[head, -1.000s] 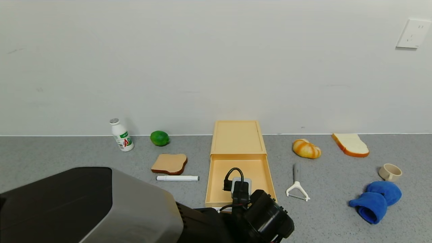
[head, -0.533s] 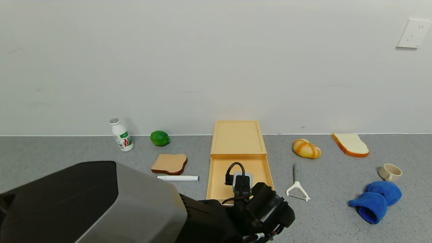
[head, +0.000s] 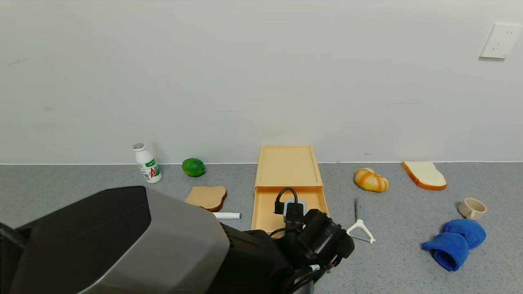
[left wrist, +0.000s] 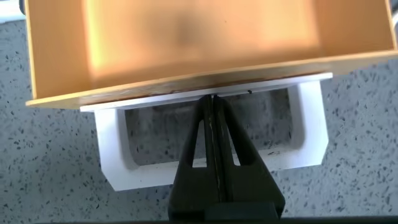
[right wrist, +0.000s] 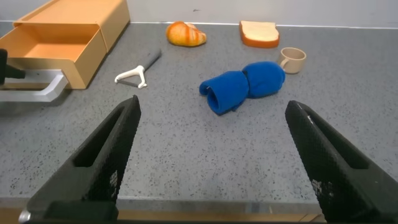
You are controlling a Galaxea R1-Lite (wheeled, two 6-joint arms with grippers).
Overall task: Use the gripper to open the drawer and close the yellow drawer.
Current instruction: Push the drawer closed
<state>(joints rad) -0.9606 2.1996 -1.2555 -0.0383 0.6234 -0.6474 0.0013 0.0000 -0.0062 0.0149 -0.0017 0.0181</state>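
Observation:
The pale yellow drawer unit [head: 287, 165] stands at the back middle against the wall. Its tray [head: 265, 204] is partly out, and its inside shows empty. My left arm's black hand [head: 318, 241] with looping cables sits at the tray's front. In the left wrist view my left gripper [left wrist: 213, 98] is shut, reaching through the white loop handle [left wrist: 118, 168], with its tips touching the tray's white front edge [left wrist: 155, 98]. My right gripper [right wrist: 214, 106] is open and empty, low over the table's front, to the right of the drawer.
On the left are a brown toast slice [head: 206, 197], a white pen [head: 226, 215], a lime [head: 193, 167] and a small bottle [head: 147, 163]. On the right are a white peeler [head: 359, 228], a bread roll [head: 370, 180], a white bread slice [head: 425, 174], a cup [head: 472, 208] and a blue cloth [head: 455, 241].
The tray has slid back into the box a little. My left hand has moved forward toward the wall with it.

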